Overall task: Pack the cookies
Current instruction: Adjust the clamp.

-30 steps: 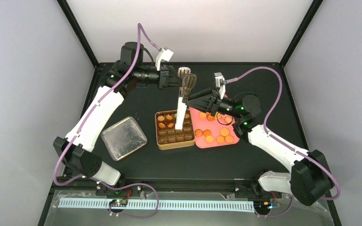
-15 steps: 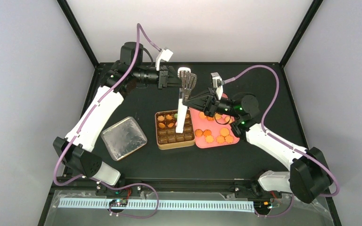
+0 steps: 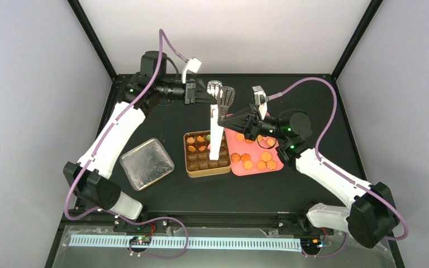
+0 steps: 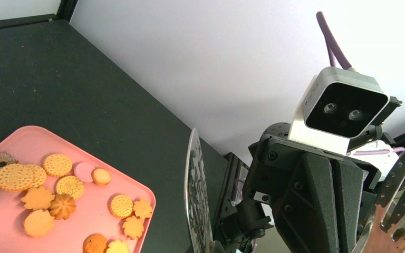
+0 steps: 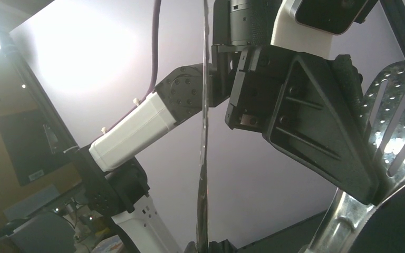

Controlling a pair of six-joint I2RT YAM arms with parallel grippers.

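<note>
Metal tongs [image 3: 215, 134] with a white handle stand nearly upright over the brown tin [image 3: 192, 172], slotted heads at the top. My left gripper [image 3: 206, 96] is shut on one arm of the tongs near the heads. From the right, my right gripper [image 3: 222, 118] is shut on the other arm a little lower. Each wrist view shows a thin tong blade [image 4: 194, 190] [image 5: 205, 132] edge-on, running down into its own gripper [image 4: 213, 249] [image 5: 203, 246]. Orange cookies [image 3: 249, 163] [image 4: 37, 184] lie on the pink tray [image 3: 276, 164] [image 4: 26, 139]. A few cookies [image 3: 196, 144] sit in the tin's back compartments.
The tin's silver lid [image 3: 146, 163] lies on the black table left of the tin. Both wrists meet closely above the tin and tray; the right wrist [image 4: 316, 195] fills the left wrist view. Black frame posts rise at the table's back corners.
My right gripper has stayed closed on the tongs. The tongs' heads have spread slightly apart and both wrists have moved a little farther apart.
</note>
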